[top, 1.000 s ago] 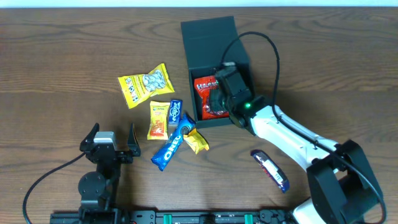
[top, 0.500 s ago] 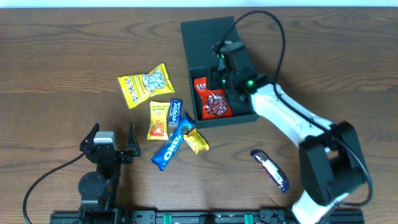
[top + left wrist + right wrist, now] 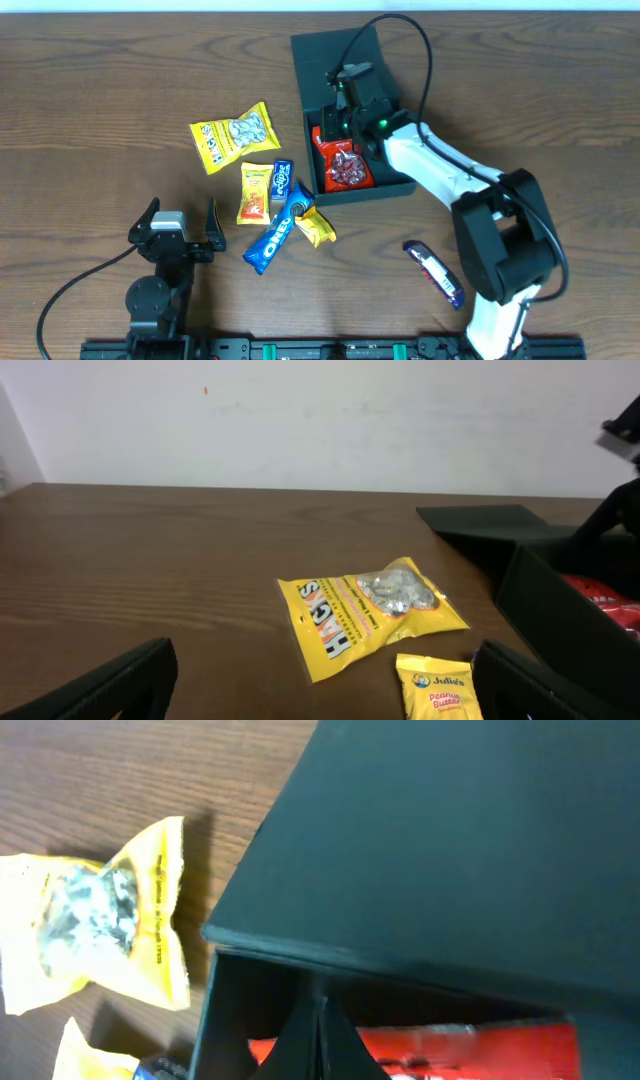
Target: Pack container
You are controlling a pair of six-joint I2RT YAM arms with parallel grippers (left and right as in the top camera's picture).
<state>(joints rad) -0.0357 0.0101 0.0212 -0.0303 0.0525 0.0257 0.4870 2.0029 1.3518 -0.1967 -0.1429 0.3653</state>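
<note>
Overhead: the container point(image 3: 332, 62) stood at the far middle of the table point(image 3: 120, 60), its lid laid open behind it; one red packet point(image 3: 343, 165) lay inside; the right gripper point(image 3: 339, 100) hung over the box near the hinge, jaws shut with nothing seen between them; the left gripper point(image 3: 182, 213) sat near the front left, jaws wide and empty. Judged progress: early; a yellow bag point(image 3: 233, 137), a peanut-butter packet point(image 3: 257, 192), an Oreo pack, an Eclipse pack, a small yellow packet point(image 3: 316, 228) and a dark bar point(image 3: 435, 273) lay unpacked; the lid was not closed; the arm hid part of the box floor.

Left wrist: both fingers were cut off at the lower corners; the container showed only at the right edge, cropped.

Right wrist: the closed tips met above the box interior; the lid filled most of the view; the red packet was half hidden behind the tips.
</note>
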